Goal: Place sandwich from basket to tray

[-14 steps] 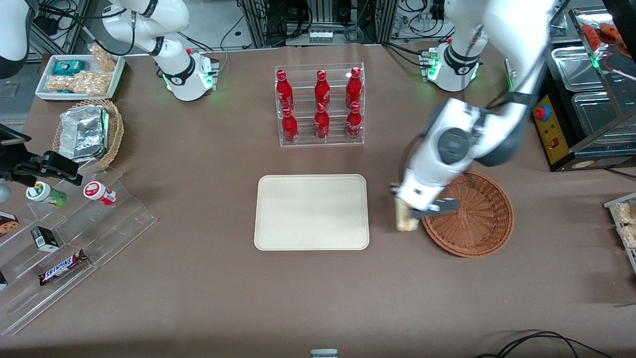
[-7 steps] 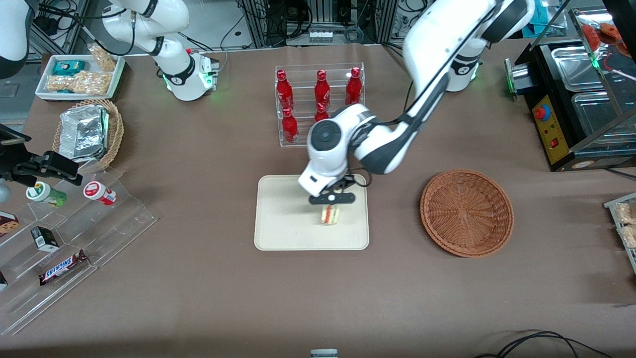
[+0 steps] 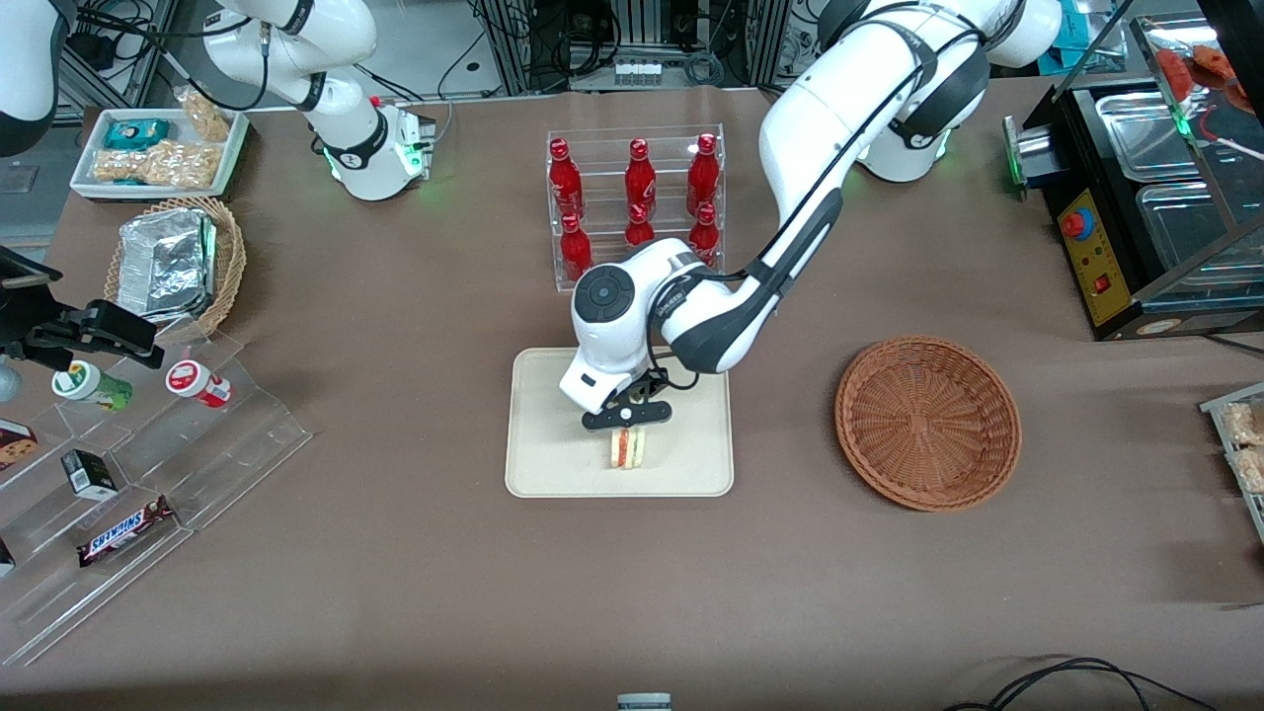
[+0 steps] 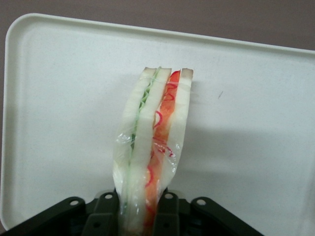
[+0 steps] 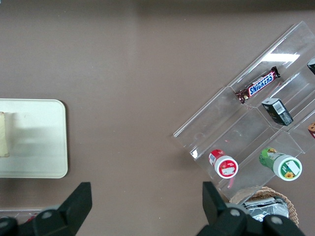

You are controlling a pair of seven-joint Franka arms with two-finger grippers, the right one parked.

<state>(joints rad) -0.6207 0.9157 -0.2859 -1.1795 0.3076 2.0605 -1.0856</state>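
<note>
Lowering sandwich onto tray, release still to come

Nearest the front camera sits the tray (image 3: 553, 464), flat on the brown table. Over its middle hangs the sandwich (image 3: 628, 447), held on edge with the bread slices upright, red and green layers showing. The wrist view shows the sandwich (image 4: 152, 147) clamped between the two dark fingers (image 4: 104, 216), wrap crinkled at the grip, cream tray (image 4: 256, 123) filling the space under it. Gripper (image 3: 626, 431) is closed on the sandwich, pinching its upper end, and sits directly above the tray. Whether the lower edge touches the tray surface or hangs just above it cannot be told; the shadow on the tray lies close to the sandwich, so judged very near.

The basket (image 3: 928, 423) lies well apart from the tray, toward the working arm's end of the table, nothing in it. Farther from the camera stands the clear rack of red bottles (image 3: 637, 207), partly covered by the arm.

Progress, as a judgement: pick done, carry done, sandwich out of basket and over target. Left: settle it onto the tray, open fingers, lift arm away. Risk: the sandwich stands on a narrow edge and may tip over once let go; fine so long as it lands inside the rim.
</note>
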